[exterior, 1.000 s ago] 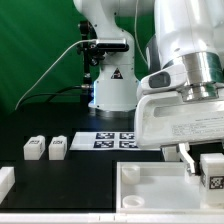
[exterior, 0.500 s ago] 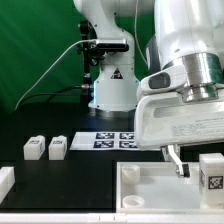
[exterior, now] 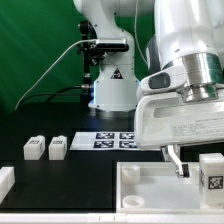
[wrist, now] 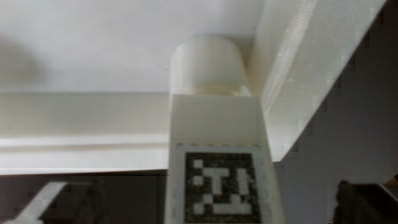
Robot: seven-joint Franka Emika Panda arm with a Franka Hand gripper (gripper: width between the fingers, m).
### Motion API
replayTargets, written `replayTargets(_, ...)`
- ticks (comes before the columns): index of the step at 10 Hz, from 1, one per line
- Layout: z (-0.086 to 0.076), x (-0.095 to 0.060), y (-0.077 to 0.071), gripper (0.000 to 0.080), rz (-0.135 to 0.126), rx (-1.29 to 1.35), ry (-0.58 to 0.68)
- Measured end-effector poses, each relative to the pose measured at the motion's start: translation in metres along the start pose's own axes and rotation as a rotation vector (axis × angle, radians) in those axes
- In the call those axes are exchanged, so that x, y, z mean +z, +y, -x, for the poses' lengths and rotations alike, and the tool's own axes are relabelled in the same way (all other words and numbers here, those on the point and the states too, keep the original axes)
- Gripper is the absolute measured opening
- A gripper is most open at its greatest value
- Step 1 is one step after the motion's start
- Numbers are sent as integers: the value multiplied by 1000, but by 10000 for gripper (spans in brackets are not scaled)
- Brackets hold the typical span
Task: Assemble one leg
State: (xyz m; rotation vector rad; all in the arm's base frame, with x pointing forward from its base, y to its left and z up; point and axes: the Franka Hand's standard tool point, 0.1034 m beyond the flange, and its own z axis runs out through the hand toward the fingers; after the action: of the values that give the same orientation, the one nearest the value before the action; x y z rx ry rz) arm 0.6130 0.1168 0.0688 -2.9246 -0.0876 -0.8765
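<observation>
The gripper is spread wide and holds nothing. The leg stands between its fingers, at the panel's corner on the exterior view's right. To my eye the job now is to close squarely on the leg's flat sides, centred, so it doesn't tip. The table is matt black. Two more legs sit well apart from the arm, near the marker board, with a green backdrop behind.

A robotics lab: green backdrop, black table, tagged marker board, cabled robot base.
</observation>
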Motion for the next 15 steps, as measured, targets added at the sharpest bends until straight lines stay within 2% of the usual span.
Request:
replayTargets(1, 0, 0, 1, 649, 0, 1, -3)
replayTargets(2, -4, -3, 3, 649, -5, 9, -59)
replayTargets(4, -24, -15, 8, 649, -11, 21, -111)
replayTargets(7, -22, -7, 6, 649, -52, 44, -418)
replayTargets(9, -16, -2, 1, 649, -68, 80, -626)
replayTargets(10, -24, 6, -3, 649, -62, 112, -624)
replayTargets(12, -21, 7, -4, 649, -54, 143, -631)
replayTargets(13, -21, 7, -4, 518, -54, 143, -631)
replayTargets(14, -21, 7, -4, 518, -54, 143, -631)
replayTargets(15, -21, 7, -3, 361, -50, 141, -631)
